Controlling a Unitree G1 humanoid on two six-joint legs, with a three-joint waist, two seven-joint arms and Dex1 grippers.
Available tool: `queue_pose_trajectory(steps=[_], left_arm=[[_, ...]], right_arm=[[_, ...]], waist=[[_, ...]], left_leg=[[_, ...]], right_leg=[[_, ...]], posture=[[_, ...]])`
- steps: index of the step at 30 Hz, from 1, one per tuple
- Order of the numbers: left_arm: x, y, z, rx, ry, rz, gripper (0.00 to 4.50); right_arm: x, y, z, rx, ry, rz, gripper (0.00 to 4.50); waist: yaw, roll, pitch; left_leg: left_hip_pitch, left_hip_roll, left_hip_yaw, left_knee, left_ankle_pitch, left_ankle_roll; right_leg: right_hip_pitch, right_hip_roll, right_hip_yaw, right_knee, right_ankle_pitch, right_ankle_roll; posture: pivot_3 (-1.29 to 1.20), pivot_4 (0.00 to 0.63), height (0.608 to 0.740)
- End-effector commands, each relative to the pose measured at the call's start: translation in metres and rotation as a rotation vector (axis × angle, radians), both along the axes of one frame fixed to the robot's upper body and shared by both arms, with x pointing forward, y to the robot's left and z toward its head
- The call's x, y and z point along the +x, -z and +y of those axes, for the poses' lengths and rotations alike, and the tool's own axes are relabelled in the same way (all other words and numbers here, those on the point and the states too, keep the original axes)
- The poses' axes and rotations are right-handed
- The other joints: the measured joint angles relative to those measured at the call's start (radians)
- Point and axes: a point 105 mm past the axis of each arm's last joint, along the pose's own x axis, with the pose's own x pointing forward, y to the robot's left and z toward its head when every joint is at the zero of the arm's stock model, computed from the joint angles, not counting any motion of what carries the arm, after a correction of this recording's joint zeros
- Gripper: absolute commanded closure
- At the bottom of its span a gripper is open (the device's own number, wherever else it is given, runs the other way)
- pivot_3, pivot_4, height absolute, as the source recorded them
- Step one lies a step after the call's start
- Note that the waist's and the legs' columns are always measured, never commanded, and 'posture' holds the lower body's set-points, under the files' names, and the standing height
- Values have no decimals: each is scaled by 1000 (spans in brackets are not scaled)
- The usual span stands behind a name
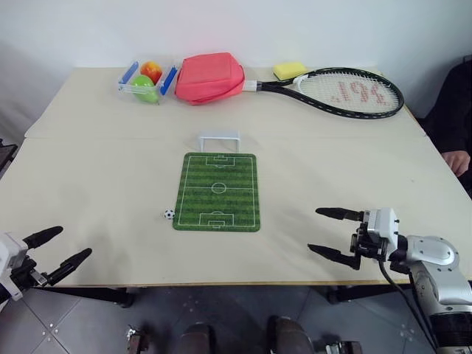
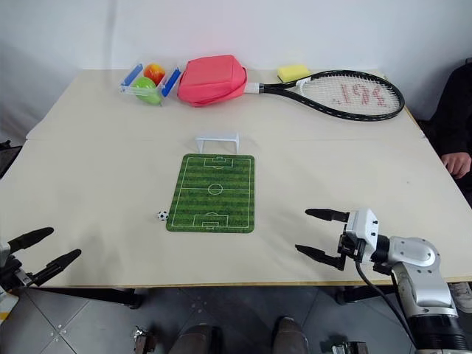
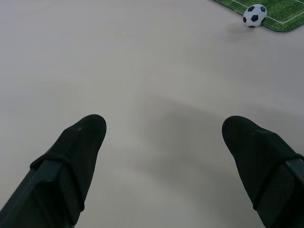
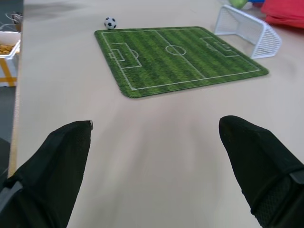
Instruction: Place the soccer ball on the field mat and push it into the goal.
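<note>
— Where is the soccer ball (image 1: 169, 214)?

— On the bare bench (image 1: 96, 169), just beside the near left corner of the field mat (image 1: 218, 192); it looks to be touching the mat's edge or very nearly, though I can't tell which.

— And the goal (image 1: 220, 139)?

— Upright just past the mat's far end, its mouth facing the mat.

— The arms?

— The left gripper (image 1: 60, 248) hangs at the bench's near left edge, fingers spread wide with nothing between them. The right gripper (image 1: 334, 234) is over the near right part of the bench, pointing left toward the mat, fingers also parted and empty. Both are well apart from the ball.

— Anything else up there?

— Along the far edge: a clear blue-ended tray (image 1: 130, 76) with a green fruit (image 1: 144, 88) and an orange-red fruit (image 1: 151, 71), a pink pouch (image 1: 210, 77), a tennis racket (image 1: 346, 92) and a yellow sponge (image 1: 289, 70). A person's hand (image 1: 457, 161) rests at the right edge.
</note>
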Motion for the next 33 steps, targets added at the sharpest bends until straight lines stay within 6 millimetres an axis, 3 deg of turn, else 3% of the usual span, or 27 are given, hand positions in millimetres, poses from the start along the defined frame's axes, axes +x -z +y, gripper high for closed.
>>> queue_pose_trajectory(steps=[1, 6, 9, 16, 21, 23, 29, 33], left_arm=[[2, -7, 2, 5, -16, -26, 67], [5, -4, -1, -71, 8, -40, 67], [7, -3, -8, -134, 43, -64, 67], [21, 0, -39, -167, 152, -69, 67], [69, -14, -110, -263, 357, -88, 67], [81, -14, -127, -280, 394, -82, 67], [102, -2, -144, -268, 401, -38, 67], [106, 5, -145, -253, 420, -2, 67]], right_arm=[[2, -15, 11, 72, -23, 14, 0], [-19, -49, 51, 238, -204, -90, 0], [-29, -54, 58, 291, -250, -131, 0], [-27, -46, 49, 279, -206, -196, 0], [-21, -27, 30, 236, -134, -180, 0], [-21, -21, 28, 231, -129, -177, 0], [-20, -11, 20, 241, -110, -175, 0], [-21, -4, 18, 244, -83, -178, 0]], waist=[[0, 0, 0], [0, 0, 0], [0, 0, 0], [18, 0, 0], [51, 0, 0], [47, -1, 0], [15, -1, -1], [21, -1, -1]], left_leg=[[0, 0, 0, 0, 0, 0], [0, 4, 0, 2, -1, -2], [0, 4, 0, 3, -3, -2], [0, 4, 2, 7, -5, 0], [0, 4, 3, 11, -5, 0], [-1, 4, 3, 12, -5, 0], [1, 5, 6, 9, -5, 0], [2, 6, 7, 10, -5, 0]], right_leg=[[0, 0, 0, 0, 0, 0], [0, 3, 0, 1, 0, -1], [0, 4, 0, 1, 0, -2], [0, 4, 1, 2, 0, -2], [1, 4, 2, 3, 1, -2], [1, 4, 3, 4, 1, -2], [0, 6, 5, 3, 1, -2], [0, 6, 6, 3, 1, -2]], posture=[[0, 150, 740], [0, 150, 740], [0, 150, 740], [0, 150, 740], [0, 150, 740], [0, 150, 740], [0, 150, 740], [0, 150, 740]])
